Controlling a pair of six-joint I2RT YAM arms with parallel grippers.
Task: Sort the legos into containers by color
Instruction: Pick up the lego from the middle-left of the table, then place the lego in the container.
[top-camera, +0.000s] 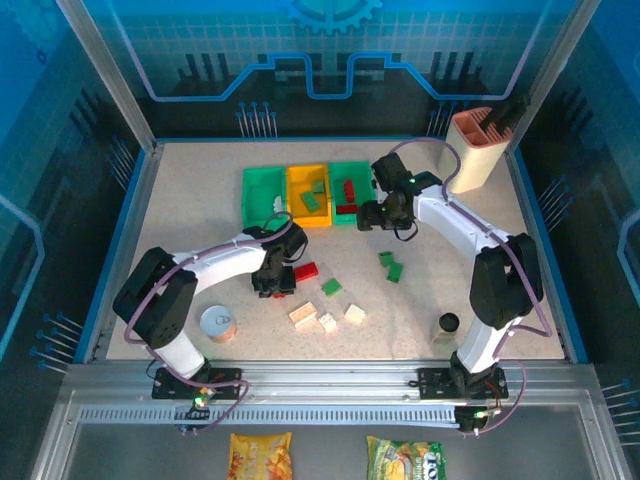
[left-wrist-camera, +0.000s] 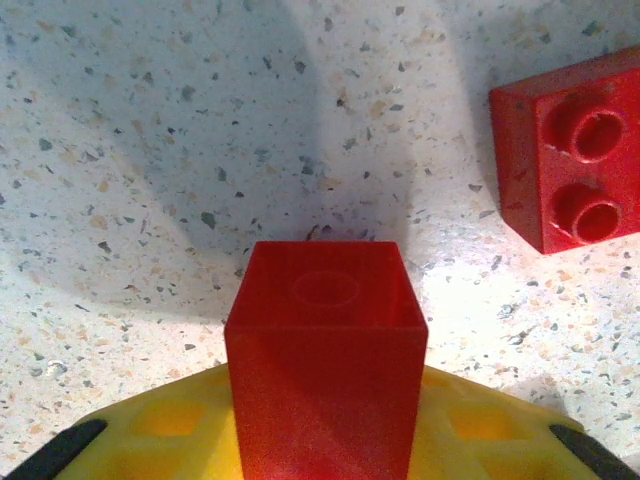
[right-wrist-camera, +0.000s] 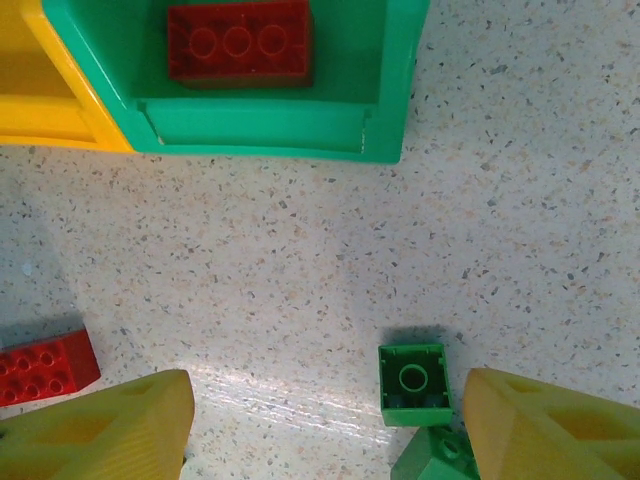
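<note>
Nearest the arms' bases, a tin can and a small black cup stand on the tabletop, with three cream legos and a single green lego just beyond them. A little farther on, the left pincer is down at the tabletop pinching a red lego, with a second red lego lying just beside it. The right pincer hangs spread above a pair of green legos. Farthest back, the containers sit in a row: a cream brick in the left green one, green bricks in the yellow one, red bricks in the right green one.
</note>
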